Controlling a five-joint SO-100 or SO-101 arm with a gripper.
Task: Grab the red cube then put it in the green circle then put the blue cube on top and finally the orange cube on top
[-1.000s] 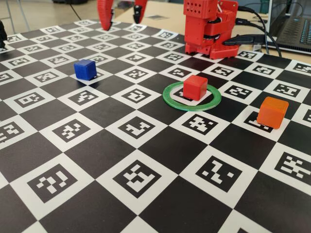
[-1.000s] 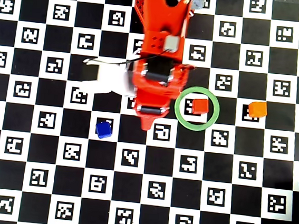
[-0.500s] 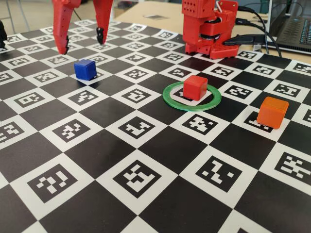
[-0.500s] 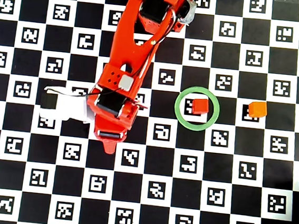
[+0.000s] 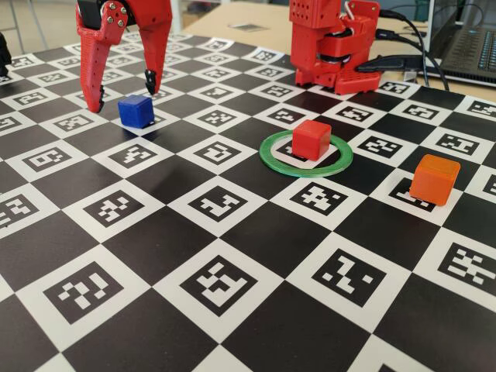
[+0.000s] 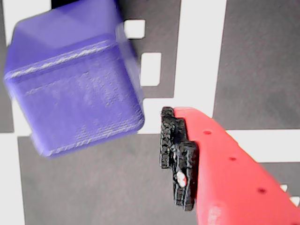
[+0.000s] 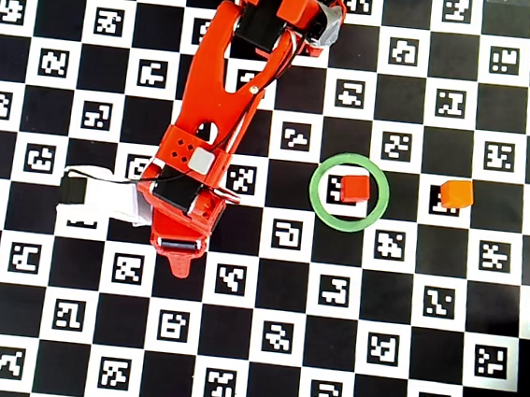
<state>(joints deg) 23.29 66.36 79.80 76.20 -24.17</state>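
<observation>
The blue cube (image 5: 136, 110) rests on the checkered mat at the left of the fixed view. My red gripper (image 5: 125, 98) hangs open over it, one fingertip to its left and the other behind it on the right, touching neither. In the wrist view the blue cube (image 6: 70, 89) fills the upper left, with one black-padded finger (image 6: 178, 154) just clear of its right side. The arm hides the blue cube in the overhead view. The red cube (image 5: 311, 139) (image 7: 355, 188) sits inside the green circle (image 5: 306, 172) (image 7: 345, 228). The orange cube (image 5: 434, 180) (image 7: 456, 193) stands alone to the right.
The arm's red base (image 5: 333, 46) stands at the back of the mat, with black cables and a laptop (image 5: 469, 46) to its right. The white wrist camera housing (image 7: 105, 197) sticks out left of the arm in the overhead view.
The arm has swung away from the green circle towards the blue cube and come down. The open fingers now flank the blue cube. No cube has moved.
</observation>
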